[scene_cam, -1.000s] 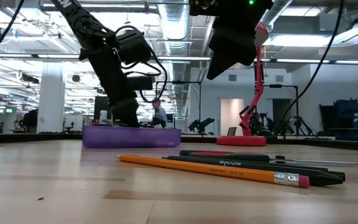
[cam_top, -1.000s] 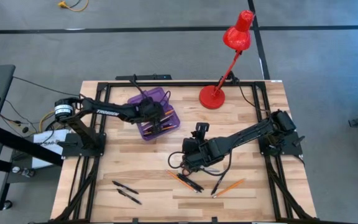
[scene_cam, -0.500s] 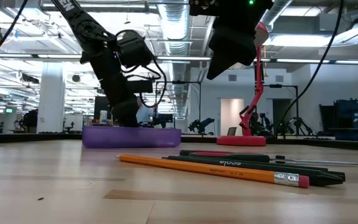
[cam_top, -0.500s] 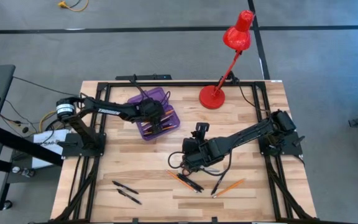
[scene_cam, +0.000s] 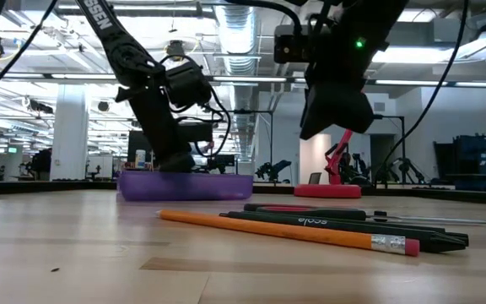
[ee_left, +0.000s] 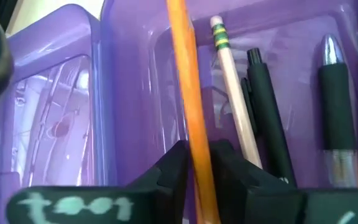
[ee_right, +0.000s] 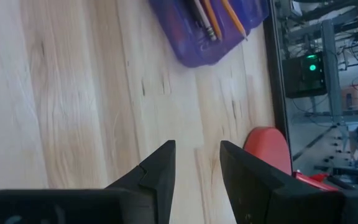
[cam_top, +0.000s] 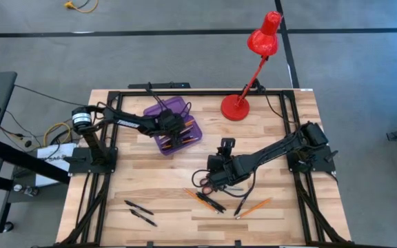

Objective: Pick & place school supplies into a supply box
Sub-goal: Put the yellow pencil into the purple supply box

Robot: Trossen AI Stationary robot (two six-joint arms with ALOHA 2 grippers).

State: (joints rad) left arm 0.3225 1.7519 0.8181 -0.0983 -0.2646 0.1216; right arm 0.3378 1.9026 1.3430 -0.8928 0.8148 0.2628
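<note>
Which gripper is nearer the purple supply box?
Left. The left gripper is inside the supply box, closed around an orange pencil; the right gripper hovers mid-table, well away.

In the left wrist view the orange pencil [ee_left: 191,124] runs off both picture edges. The supply box [scene_cam: 184,185] hides its contents in the low view, and the left tool's [cam_top: 174,129] tips sink into it.

The box [cam_top: 175,127] has slid slightly toward the lamp side with the left gripper [cam_top: 173,125]; the right gripper [cam_top: 211,180] has dropped lower over the pencils [cam_top: 200,200]
</note>
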